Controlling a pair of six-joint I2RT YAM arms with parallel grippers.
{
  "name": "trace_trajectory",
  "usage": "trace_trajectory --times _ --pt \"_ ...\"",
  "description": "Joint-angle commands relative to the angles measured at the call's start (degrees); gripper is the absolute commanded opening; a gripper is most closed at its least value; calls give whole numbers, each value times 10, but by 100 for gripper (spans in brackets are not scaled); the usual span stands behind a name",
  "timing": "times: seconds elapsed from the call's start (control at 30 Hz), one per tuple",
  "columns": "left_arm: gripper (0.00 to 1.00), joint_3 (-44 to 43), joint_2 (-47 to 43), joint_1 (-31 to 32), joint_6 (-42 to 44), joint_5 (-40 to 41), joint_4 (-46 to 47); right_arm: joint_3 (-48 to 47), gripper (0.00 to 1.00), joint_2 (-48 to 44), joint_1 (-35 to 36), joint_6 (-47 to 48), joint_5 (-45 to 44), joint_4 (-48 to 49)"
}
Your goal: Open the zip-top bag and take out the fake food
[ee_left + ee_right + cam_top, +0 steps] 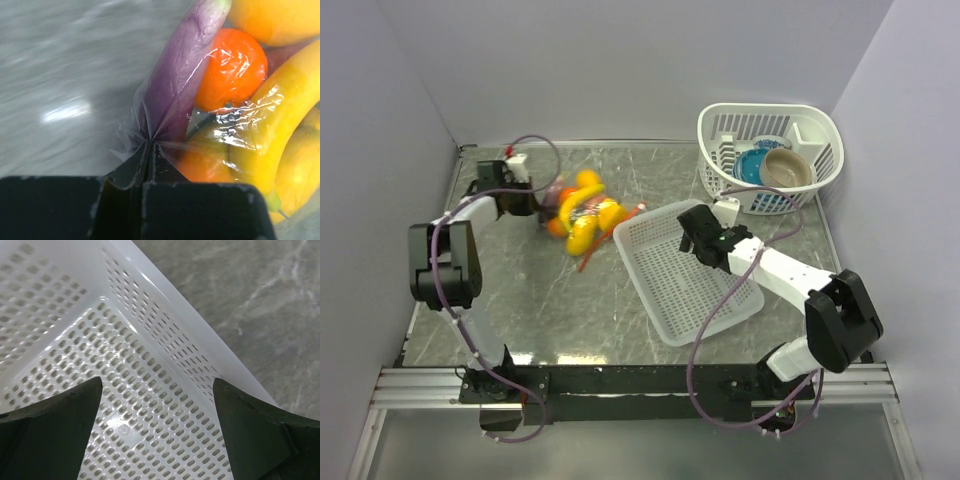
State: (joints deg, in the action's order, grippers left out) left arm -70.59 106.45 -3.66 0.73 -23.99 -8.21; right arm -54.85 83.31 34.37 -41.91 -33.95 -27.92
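Observation:
The zip-top bag (582, 215) lies at the back left of the table, full of fake food, its red-orange zip strip (612, 235) at the end towards the basket. My left gripper (542, 203) is shut on a pinch of the bag's clear plastic (142, 127) at its closed left end. In the left wrist view a purple eggplant (180, 70), an orange fruit (230, 70) and a yellow banana (280, 110) press against the plastic. My right gripper (692, 228) is open and empty above the white mesh basket (665, 285), its fingertips (70, 410) spread over the basket floor (150, 405).
A white round laundry-style basket (720, 130) at the back right holds a blue bowl (752, 165) and a tan bowl (788, 168). Grey walls enclose the table on the left, back and right.

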Motion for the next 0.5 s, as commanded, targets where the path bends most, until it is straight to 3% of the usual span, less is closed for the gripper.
trace_trajectory --times 0.0,0.17,0.23,0.37,0.47 --pt "1 28 -62 -91 65 16 -28 10 100 10 -43 -24 -42 -6" --pt "4 62 -110 -120 99 -11 -59 -17 100 -12 -24 -1 -43 7" --pt "5 75 -124 -116 97 -29 -73 -41 99 -16 39 28 -59 17" --pt "4 92 -159 -102 102 -47 -107 -174 96 29 138 60 -98 1" --pt "4 122 -192 -102 128 -33 -130 -209 92 41 160 83 -50 47"
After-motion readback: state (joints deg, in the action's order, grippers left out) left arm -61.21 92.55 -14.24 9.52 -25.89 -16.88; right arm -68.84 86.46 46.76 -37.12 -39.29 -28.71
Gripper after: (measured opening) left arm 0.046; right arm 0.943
